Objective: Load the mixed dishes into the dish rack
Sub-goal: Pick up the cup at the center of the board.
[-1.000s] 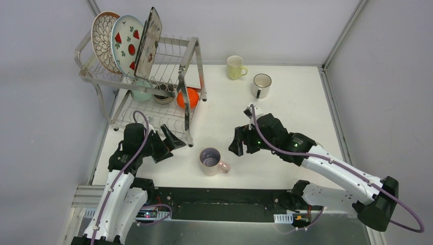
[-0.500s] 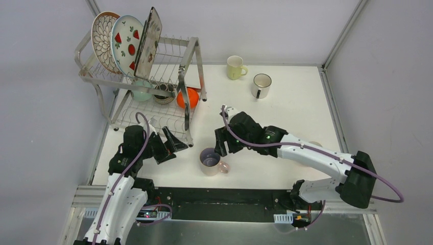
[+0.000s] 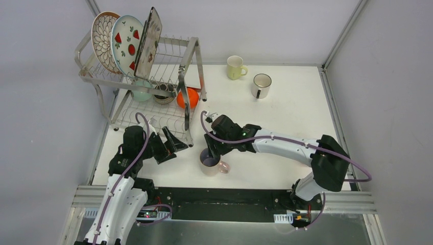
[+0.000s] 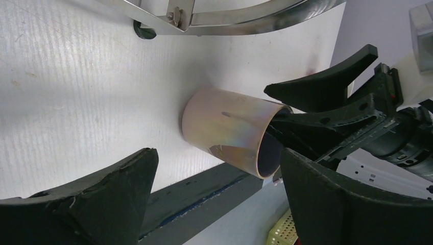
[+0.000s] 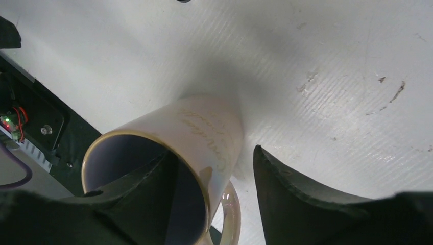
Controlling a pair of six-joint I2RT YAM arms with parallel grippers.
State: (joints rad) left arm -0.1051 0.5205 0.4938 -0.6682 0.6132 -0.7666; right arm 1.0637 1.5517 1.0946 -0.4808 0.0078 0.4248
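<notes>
A pearly pink mug with a lilac inside point(image 3: 210, 161) stands upright on the table near the front. My right gripper point(image 3: 209, 152) is open and straddles its wall. In the right wrist view one finger point(image 5: 148, 189) is inside the mug point(image 5: 204, 127) and the other point(image 5: 296, 194) is outside with a gap, beside the handle. My left gripper point(image 3: 171, 139) is open and empty, left of the mug by the dish rack's point(image 3: 189, 61) front leg. In the left wrist view the mug point(image 4: 230, 130) lies beyond its open gripper point(image 4: 217, 152).
The rack's top tier holds the petal-pattern plate point(image 3: 102, 38), red-fruit plate point(image 3: 127, 43) and square plate point(image 3: 148, 43). The lower tier holds mint point(image 3: 140, 93), brown point(image 3: 163, 94) and orange point(image 3: 188, 98) bowls. A yellow mug point(image 3: 236, 67) and a white mug point(image 3: 261, 85) stand at the back.
My right arm has swung left across the table to the mug and set one finger inside it. The left arm has barely moved.
</notes>
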